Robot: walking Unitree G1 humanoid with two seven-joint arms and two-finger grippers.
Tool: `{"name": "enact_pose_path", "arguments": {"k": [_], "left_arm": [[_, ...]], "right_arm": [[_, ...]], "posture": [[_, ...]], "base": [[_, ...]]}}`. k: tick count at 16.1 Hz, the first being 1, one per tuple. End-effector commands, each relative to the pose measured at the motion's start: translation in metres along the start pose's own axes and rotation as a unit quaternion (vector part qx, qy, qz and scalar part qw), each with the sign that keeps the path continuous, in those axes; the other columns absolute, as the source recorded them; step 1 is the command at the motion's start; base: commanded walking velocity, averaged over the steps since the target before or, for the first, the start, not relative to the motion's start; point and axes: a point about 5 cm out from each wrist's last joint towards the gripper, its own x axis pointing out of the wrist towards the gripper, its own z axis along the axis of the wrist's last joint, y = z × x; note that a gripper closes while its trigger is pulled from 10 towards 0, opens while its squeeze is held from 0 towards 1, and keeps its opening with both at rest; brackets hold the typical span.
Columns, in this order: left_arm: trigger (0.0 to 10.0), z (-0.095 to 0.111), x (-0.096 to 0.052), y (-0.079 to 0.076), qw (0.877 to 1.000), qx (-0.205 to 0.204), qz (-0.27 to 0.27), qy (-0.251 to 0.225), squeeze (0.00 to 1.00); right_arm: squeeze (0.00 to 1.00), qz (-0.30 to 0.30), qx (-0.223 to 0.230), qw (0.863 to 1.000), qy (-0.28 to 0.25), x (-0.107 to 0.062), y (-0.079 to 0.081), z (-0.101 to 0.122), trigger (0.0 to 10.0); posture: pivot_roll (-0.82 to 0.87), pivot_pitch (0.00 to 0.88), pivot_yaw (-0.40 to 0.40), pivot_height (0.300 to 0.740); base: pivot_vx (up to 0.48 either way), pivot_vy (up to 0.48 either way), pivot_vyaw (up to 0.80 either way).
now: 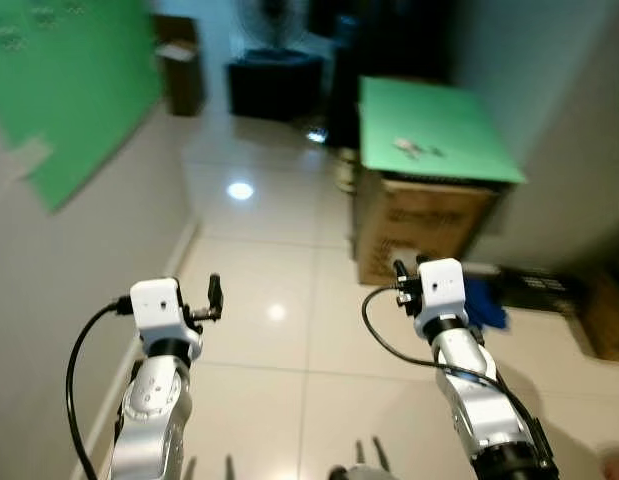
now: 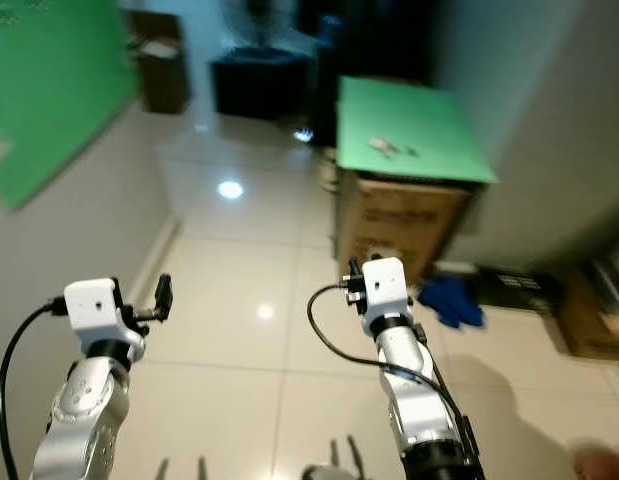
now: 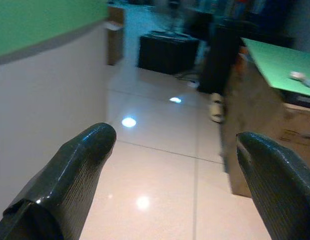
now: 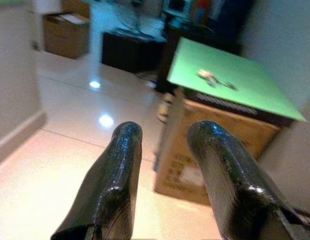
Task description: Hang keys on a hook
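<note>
Right now I see my left gripper (image 3: 175, 165) spread wide and holding nothing, over bare floor tiles (image 1: 259, 270). My right gripper (image 4: 162, 165) has a narrower gap, also holding nothing. The keys (image 1: 417, 149) look like a small pale, blurred cluster lying on the green board (image 1: 434, 125) atop a cardboard box (image 1: 419, 225), at about one o'clock.

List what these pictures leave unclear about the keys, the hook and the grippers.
- Keys: a small pale blur on the green board topping the cardboard box; too small and blurred to count or confirm.
- Hook: none can be made out; the green panel on the left wall is cut off by the frame edge.
- Blue object beside the box: too blurred to identify.
- Left gripper and right gripper: open, empty.
</note>
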Motion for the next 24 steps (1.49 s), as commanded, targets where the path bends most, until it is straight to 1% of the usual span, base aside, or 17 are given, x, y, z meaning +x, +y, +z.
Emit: {"name": "enact_pose_path", "arguments": {"k": [1,6,7,9,10,12,14,15,16,17,19,21,22,24], "left_arm": [[10.0,-0.0015,0.0018,-0.0019,1.0,0.004,-0.004,0.005,0.0],[10.0,-0.004,0.0028,-0.0035,1.0,0.011,-0.007,0.011,0.0],[10.0,-0.0059,0.0031,-0.0036,1.0,0.013,-0.006,0.018,0.0],[10.0,-0.0061,0.0032,-0.0032,1.0,0.016,-0.006,0.018,0.0],[10.0,-0.0072,0.0033,-0.0028,0.999,0.021,-0.004,0.023,0.0],[10.0,-0.009,0.0033,-0.0025,0.999,0.029,0.001,0.031,0.0],[10.0,-0.0095,0.003,-0.0031,0.999,0.026,-0.001,0.032,0.0],[10.0,-0.0099,0.0035,-0.0034,0.999,0.035,-0.003,0.035,0.0],[10.0,-0.0104,0.0035,-0.0046,0.999,0.032,-0.006,0.037,0.0],[10.0,-0.0105,0.0034,-0.005,0.999,0.032,-0.006,0.037,0.0],[10.0,-0.0108,0.004,-0.0045,0.998,0.043,-0.001,0.041,0.0],[10.0,-0.0111,0.0045,-0.0051,0.998,0.041,-0.003,0.042,0.0],[10.0,-0.0106,0.0042,-0.0053,0.998,0.041,-0.004,0.04,0.0],[10.0,-0.0105,0.0041,-0.006,0.998,0.041,-0.006,0.04,0.0]], "right_arm": [[0.0,-0.005,0.001,1.0,-0.002,0.0019,-0.0039,0.0031,10.0],[0.0,-0.008,0.001,1.0,0.003,0.003,-0.0046,0.002,10.0],[0.0,-0.001,-0.007,1.0,0.005,0.0034,-0.003,0.0009,10.0],[0.0,-0.002,-0.01,1.0,0.006,0.0034,-0.0027,0.0003,10.0],[0.0,0.003,-0.024,1.0,0.014,0.0039,-0.0018,-0.001,10.0],[0.0,0.01,-0.034,0.999,0.02,0.0041,0.0006,-0.0022,10.0],[0.0,0.008,-0.035,0.999,0.019,0.0037,0.0001,-0.0027,10.0],[0.0,0.008,-0.035,0.999,0.019,0.0041,-0.0001,-0.0028,10.0],[0.0,0.001,-0.022,1.0,0.019,0.0036,-0.0014,-0.0026,10.0],[0.0,-0.002,-0.019,1.0,0.021,0.0034,-0.0022,-0.0026,10.0],[0.0,0.005,-0.044,0.998,0.032,0.0043,0.0,-0.0053,10.0],[0.0,0.005,-0.044,0.999,0.032,0.0039,0.0006,-0.0061,10.0],[0.0,0.011,-0.04,0.999,0.024,0.0038,0.0009,-0.0047,0.0],[0.0,0.009,-0.044,0.999,0.024,0.004,0.0003,-0.0046,0.0]], "posture": [[-0.05,0.0,-0.031,0.74],[-0.05,0.0,-0.03,0.74],[-0.05,0.0,-0.03,0.74],[-0.05,0.0,-0.03,0.74],[-0.05,0.0,-0.029,0.74],[-0.05,0.0,-0.03,0.74],[-0.05,0.0,-0.03,0.74],[-0.05,0.0,-0.028,0.74],[-0.05,0.0,-0.028,0.74],[-0.05,0.0,-0.028,0.74],[-0.05,0.0,-0.026,0.74],[-0.05,0.0,-0.025,0.74],[-0.05,0.0,-0.024,0.74],[-0.05,0.0,-0.025,0.74]], "base": [[0.0,0.0,-0.78],[0.0,0.0,-0.78],[0.0,0.0,0.0],[0.0,0.0,0.0],[0.0,0.0,0.0],[0.0,0.0,0.0],[0.0,0.0,0.0],[0.0,0.0,0.0],[0.0,0.0,0.0],[0.0,0.0,0.0],[0.0,0.0,0.0],[0.0,0.0,0.0],[0.0,0.0,0.0],[0.0,0.0,0.0]]}}
